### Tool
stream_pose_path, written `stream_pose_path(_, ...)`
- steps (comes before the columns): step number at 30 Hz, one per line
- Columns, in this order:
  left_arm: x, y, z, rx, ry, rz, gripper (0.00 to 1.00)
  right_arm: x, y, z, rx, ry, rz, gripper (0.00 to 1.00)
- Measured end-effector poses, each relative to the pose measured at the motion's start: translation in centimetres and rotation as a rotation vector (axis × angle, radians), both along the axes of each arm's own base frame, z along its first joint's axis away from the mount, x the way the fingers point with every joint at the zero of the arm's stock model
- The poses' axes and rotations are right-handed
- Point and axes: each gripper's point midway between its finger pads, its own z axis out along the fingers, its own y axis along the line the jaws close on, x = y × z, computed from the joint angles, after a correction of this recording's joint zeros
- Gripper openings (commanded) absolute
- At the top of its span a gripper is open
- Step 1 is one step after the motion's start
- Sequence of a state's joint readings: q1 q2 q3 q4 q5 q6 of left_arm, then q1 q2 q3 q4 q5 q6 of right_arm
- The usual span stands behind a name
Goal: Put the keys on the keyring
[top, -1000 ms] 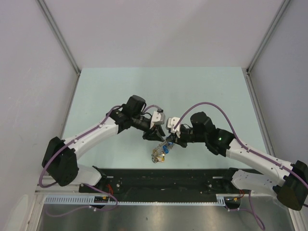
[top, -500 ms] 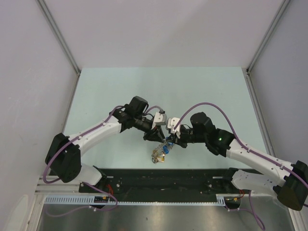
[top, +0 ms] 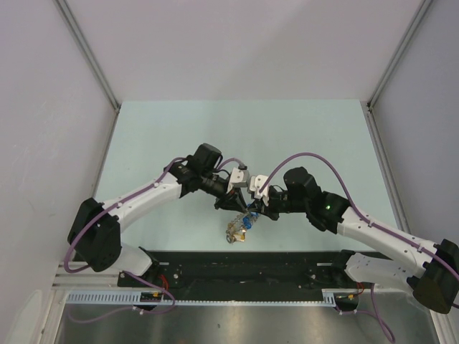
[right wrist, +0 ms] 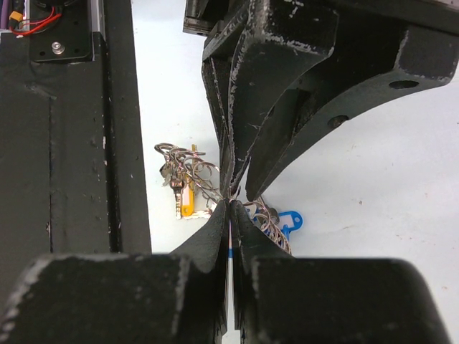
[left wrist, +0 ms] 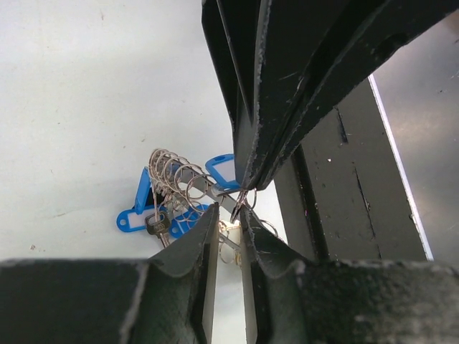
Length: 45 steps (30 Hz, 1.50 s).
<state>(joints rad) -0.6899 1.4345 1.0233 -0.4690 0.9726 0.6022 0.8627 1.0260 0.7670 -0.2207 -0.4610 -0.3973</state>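
The keyring hangs in the air as a bunch of small wire rings, keys and tags. Its grey ring slants up to my right gripper, which is shut on it. Blue tags and a yellow tag hang above the table. A small key hangs in the bunch; whether any of the keys is off the ring I cannot tell. My left gripper stands tip to tip with the right one, with a narrow gap between its jaws and nothing clamped.
The black base rail runs along the near edge. Grey walls close in the pale green table on three sides. The two arms' wrists almost touch over the bunch.
My left gripper's jaws have narrowed. The right arm and the keyring have stayed put.
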Motion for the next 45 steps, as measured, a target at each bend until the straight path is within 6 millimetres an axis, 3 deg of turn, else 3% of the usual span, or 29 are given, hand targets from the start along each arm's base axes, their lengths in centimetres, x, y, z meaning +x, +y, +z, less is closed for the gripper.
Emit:
stream_pose_path(2, 0.0, 0.0, 0.0, 0.000, 0.000, -0.001, 0.13, 0.0, 0.0, 0.0, 0.000, 0.000, 0.000, 0.00)
stream_pose_path(4, 0.0, 0.0, 0.0, 0.000, 0.001, -0.001, 0.00, 0.0, 0.0, 0.0, -0.001, 0.000, 0.000, 0.00)
stream_pose_path(11, 0.0, -0.3, 0.4, -0.011, 0.008, 0.013, 0.00, 0.2, -0.4, 0.3, -0.002, -0.013, -0.021, 0.00)
stream_pose_path(24, 0.7, 0.7, 4.8, -0.203, -0.006, 0.270, 0.00, 0.3, -1.4, 2.9, 0.038, -0.084, -0.073, 0.00)
stream_pose_path(34, 1.2, 1.9, 5.4, -0.372, 0.073, 0.526, 0.00, 0.5, -0.1, 3.4, 0.101, -0.092, -0.072, 0.00)
stream_pose_path(45, 2.1, 2.8, 5.0, -0.496, 0.117, 0.685, 0.00, 1.4, 1.5, 2.5, 0.132, -0.090, -0.079, 0.00)
